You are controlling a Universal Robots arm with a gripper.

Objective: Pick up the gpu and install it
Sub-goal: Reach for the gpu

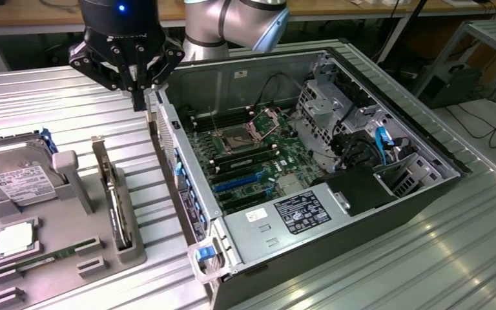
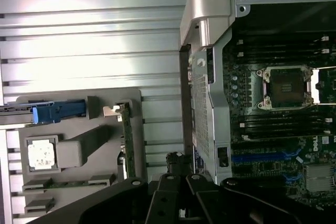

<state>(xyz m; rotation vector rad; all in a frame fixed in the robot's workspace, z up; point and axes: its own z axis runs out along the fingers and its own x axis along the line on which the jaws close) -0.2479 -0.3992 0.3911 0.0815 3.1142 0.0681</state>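
Above the rear wall (image 1: pixel 172 139) of the open computer case (image 1: pixel 257 240), the pincer (image 1: pixel 139 103) hangs with its fingers drawn together on nothing. The gpu (image 1: pixel 114 203) stands on edge in a slot of the grey fixture (image 1: pixel 69 187). It is lower than the pincer, toward the exterior view's left of it and well apart from the fingertips, with its silver end bracket at the end nearer the pincer. Farther from the pincer, on the same fixture, lie the hard drive (image 1: pixel 20 181), a processor (image 1: pixel 13 239) and a RAM stick (image 1: pixel 54 256). Fixture and case both rest on the ribbed metal tabletop (image 1: pixel 59 97). On the pincer's other side, inside the case, the motherboard (image 1: pixel 257 165) lies exposed, and its blue expansion slots (image 1: pixel 235 184) appear unoccupied.

Step in hand, as judged: the approach that precedes the pick-up. The card is not yet grasped and nothing is installed. A grasp would call for the fingers to part, for the pincer to sit squarely over the card's upper edge, and for a closure across its thin faces, clear of the fixture's walls. Installation would call for the bracket end to face the rear wall and the contact edge to meet a slot squarely.
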